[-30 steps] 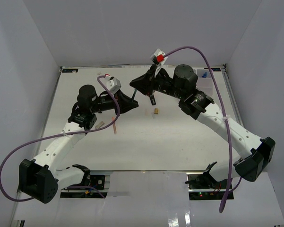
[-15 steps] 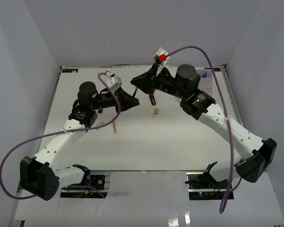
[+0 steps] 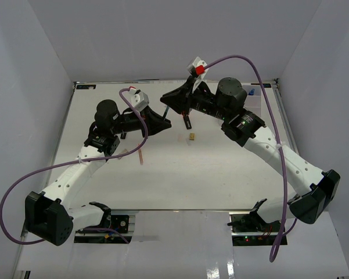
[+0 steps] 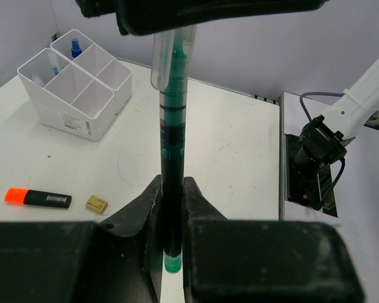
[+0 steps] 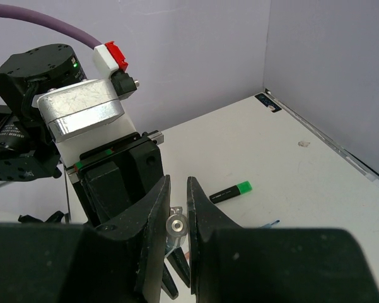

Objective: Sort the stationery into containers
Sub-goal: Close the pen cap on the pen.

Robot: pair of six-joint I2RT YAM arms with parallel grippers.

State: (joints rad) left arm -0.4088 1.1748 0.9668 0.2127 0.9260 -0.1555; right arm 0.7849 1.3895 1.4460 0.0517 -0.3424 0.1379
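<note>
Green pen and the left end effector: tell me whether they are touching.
Touching. The left wrist view shows the green pen clamped in the left end effector, both jaws pressed against its barrel with no gap on either side.

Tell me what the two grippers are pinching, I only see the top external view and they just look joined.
Observer: A green pen; the left gripper is shut on its barrel.
Operator: And the right one?
Observer: The right gripper is shut on the pen's other end.
Operator: Anything I can't see lying around?
Observer: A green-capped marker lies on the table beyond the left gripper.
</note>
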